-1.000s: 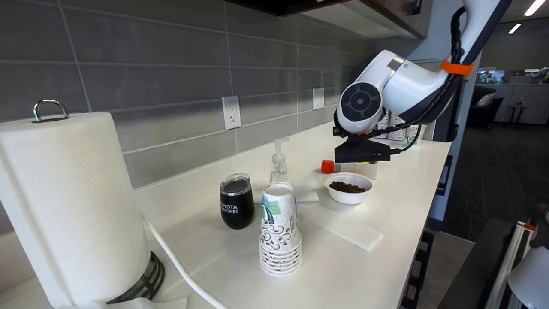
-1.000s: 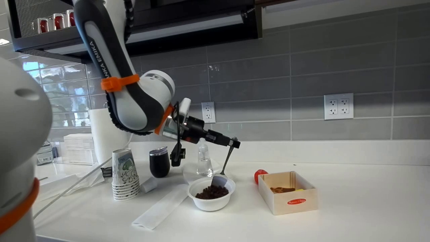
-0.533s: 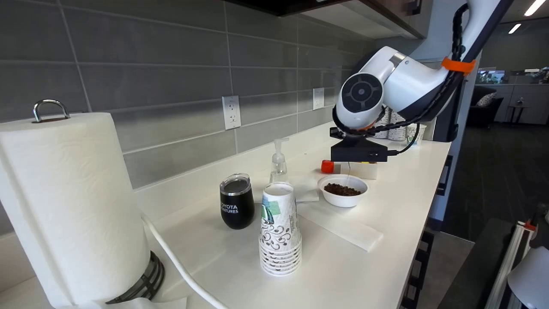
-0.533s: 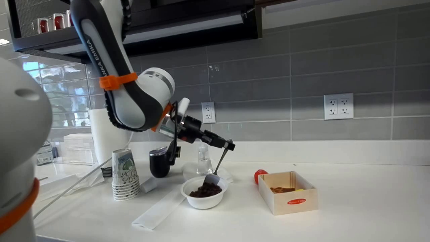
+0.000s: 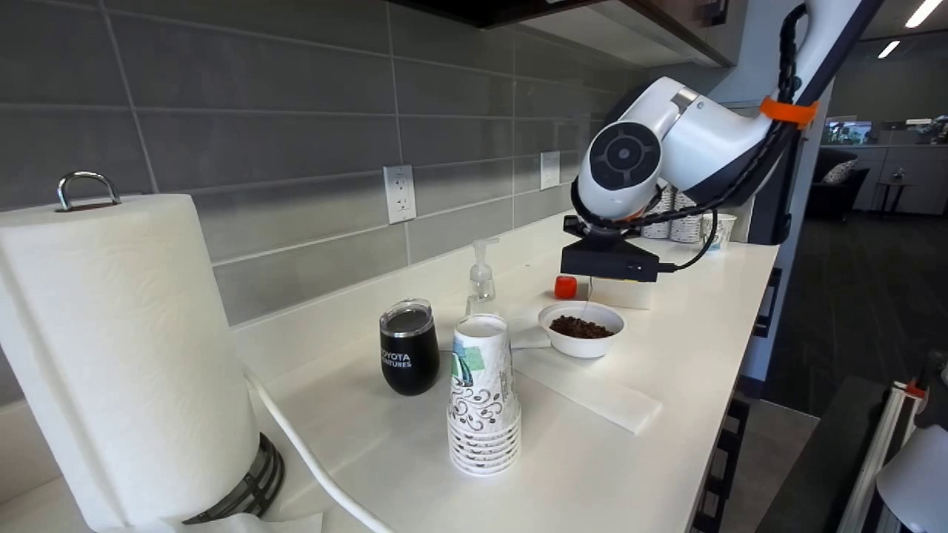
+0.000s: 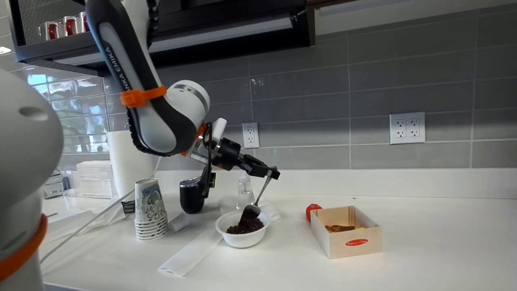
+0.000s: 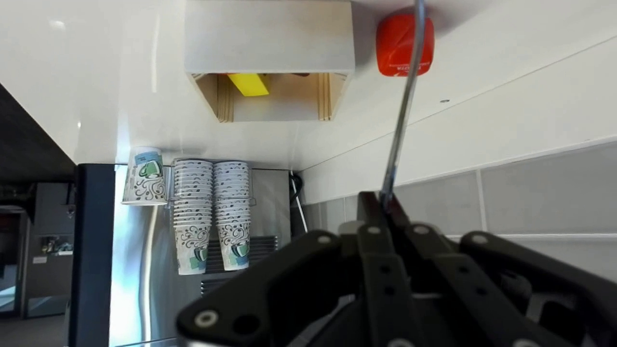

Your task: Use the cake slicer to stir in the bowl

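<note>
Your gripper clamps the cake slicer, its tilted end inside the bowl (lower centre of an exterior view); stirring seems in hand; next, sweep gentle circles, lest the unbraced bowl slide.

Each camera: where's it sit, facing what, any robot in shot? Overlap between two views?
Exterior view: near the paper towels, looking along the counter; arm and wrist camera show.
Exterior view: at the counter's front, facing the tiled wall; arm and gripper show.
Wrist view: mounted at the arm's end, scene upside down, facing the wooden box past the cake slicer; gripper shows.
Both exterior views share the bowl and black tumbler.
</note>
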Robot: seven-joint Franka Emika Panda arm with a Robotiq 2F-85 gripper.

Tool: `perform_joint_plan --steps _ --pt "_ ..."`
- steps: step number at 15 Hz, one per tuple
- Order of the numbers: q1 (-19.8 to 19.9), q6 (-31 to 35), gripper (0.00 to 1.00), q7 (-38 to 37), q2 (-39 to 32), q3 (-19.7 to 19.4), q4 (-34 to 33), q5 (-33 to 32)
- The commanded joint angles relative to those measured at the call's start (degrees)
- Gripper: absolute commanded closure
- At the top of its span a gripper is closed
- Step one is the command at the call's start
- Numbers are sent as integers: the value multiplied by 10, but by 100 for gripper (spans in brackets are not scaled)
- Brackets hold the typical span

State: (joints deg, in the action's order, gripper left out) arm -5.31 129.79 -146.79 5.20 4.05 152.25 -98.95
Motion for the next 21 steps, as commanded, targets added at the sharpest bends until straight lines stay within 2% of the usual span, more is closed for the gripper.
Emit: perform_joint_plan --steps 1,9,12,18,21 --pt "-2 -10 99 -43 12 1 -3 -36" --pt "-4 -102 99 -69 -7 6 7 -127" --pt "-6 -116 99 -57 -10 8 12 -134" --pt "-9 -73 99 -23 0 10 26 -115" --pt "-8 -15 99 -10 11 5 27 -102"
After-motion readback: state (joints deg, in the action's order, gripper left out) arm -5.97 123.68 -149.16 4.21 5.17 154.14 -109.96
